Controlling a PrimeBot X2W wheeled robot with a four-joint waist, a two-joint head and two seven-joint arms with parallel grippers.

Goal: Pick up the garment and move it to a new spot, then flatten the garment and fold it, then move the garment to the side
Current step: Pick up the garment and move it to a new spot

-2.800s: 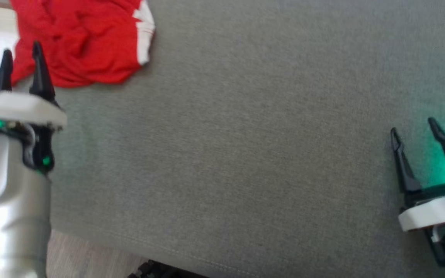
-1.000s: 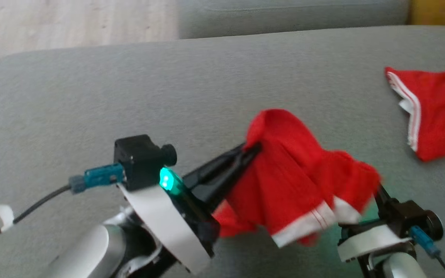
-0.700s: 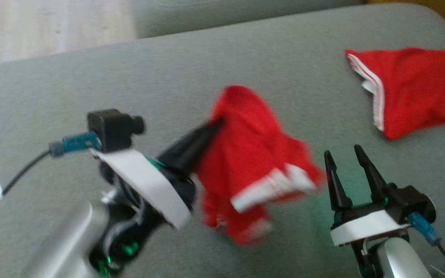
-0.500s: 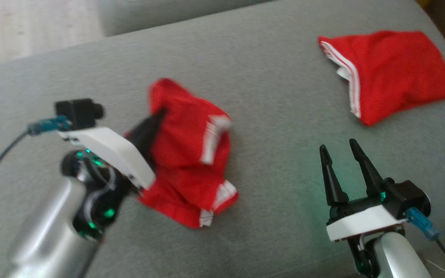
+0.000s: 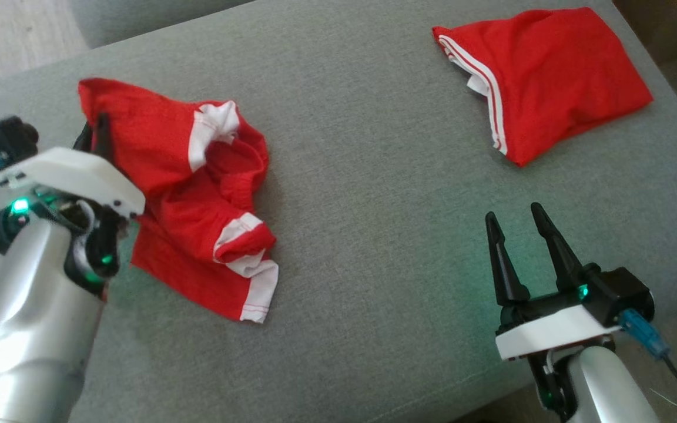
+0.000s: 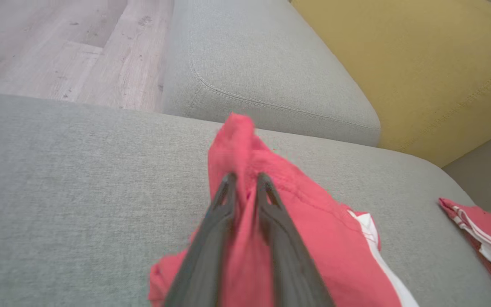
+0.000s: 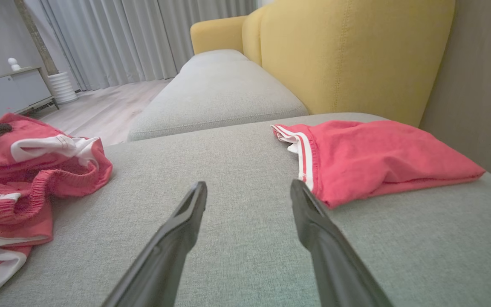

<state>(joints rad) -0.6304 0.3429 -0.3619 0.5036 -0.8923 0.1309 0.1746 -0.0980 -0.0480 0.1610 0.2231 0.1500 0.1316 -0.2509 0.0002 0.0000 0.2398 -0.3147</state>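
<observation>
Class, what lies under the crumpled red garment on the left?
The grey sofa cushion shows all around the crumpled garment. The patch directly beneath is covered, so anything there is hidden.

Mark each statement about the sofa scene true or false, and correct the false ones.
1. The right tool is open and holds nothing. True.
2. The folded red shorts lie on the wooden floor. False: they lie on the grey sofa cushion.
3. The left tool has its fingers close together, with cloth of the crumpled red shorts between them. True.
4. The two pairs of shorts overlap. False: they lie apart, with bare cushion between them.
5. Both pairs of shorts have blue trim. False: the trim is white.
</observation>
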